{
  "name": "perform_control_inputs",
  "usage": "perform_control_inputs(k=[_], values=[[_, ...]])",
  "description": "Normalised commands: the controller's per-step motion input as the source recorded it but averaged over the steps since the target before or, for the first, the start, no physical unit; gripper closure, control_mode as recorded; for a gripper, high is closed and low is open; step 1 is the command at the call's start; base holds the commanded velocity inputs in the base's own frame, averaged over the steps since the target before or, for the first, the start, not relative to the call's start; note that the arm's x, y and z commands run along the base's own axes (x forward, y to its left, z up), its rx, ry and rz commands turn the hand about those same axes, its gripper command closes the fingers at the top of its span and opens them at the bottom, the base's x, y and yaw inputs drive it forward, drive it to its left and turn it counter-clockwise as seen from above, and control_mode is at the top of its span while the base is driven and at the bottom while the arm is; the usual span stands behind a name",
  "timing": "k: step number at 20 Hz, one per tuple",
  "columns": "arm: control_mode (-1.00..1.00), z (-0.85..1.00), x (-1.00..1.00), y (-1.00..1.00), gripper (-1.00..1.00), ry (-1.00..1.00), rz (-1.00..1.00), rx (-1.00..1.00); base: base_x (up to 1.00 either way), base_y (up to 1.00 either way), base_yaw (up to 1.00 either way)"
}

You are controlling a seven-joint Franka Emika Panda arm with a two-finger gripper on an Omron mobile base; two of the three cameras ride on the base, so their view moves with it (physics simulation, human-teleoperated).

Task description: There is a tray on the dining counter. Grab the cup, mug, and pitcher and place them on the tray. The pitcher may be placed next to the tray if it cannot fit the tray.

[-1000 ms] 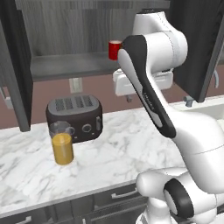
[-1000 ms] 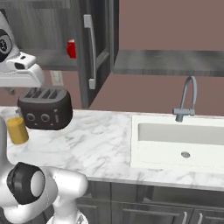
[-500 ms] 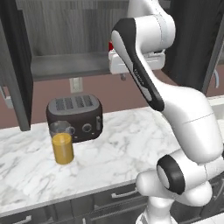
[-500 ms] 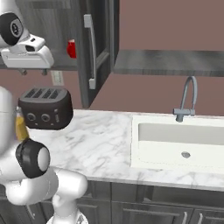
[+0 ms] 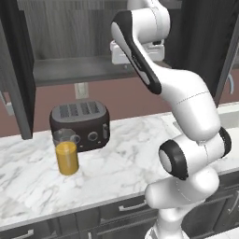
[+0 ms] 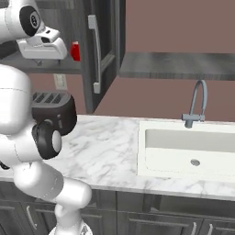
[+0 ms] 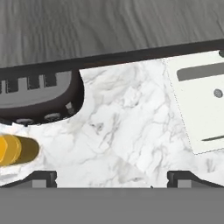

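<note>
The red mug [image 6: 75,51] stands on the shelf inside the open upper cabinet, just right of my hand. My gripper [image 7: 114,178] is held high at shelf level, pointing down at the worktop. It is open, its fingertips [image 7: 43,178] wide apart with nothing between them. The amber pitcher [image 5: 66,157] stands on the marble worktop against the toaster's front left corner. From the hand it appears far below at the left edge, pitcher [image 7: 15,149]. In the left base view my arm hides the mug. The cup, tray and dining counter are out of view.
A dark toaster [image 5: 80,123] sits at the back of the worktop under the cabinet shelf [image 5: 70,70]. The open cabinet door [image 6: 98,50] hangs right of the mug. A white sink [image 6: 188,149] with a faucet [image 6: 197,103] lies further right.
My arm has lifted the hand from below the shelf up to shelf level beside the mug; the arm now covers the mug in the left base view. The pitcher and toaster have not moved.
</note>
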Motion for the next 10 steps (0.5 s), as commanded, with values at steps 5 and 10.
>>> perform_control_inputs(k=[5, 10], values=[[-1.00, 0.01, 0.49, 0.00, -1.00, -0.17, -0.04, 0.00, 0.00, 0.00, 0.00], [-1.00, 0.00, 0.54, 0.00, -1.00, -0.12, -0.07, 0.00, 0.00, 0.00, 0.00]])
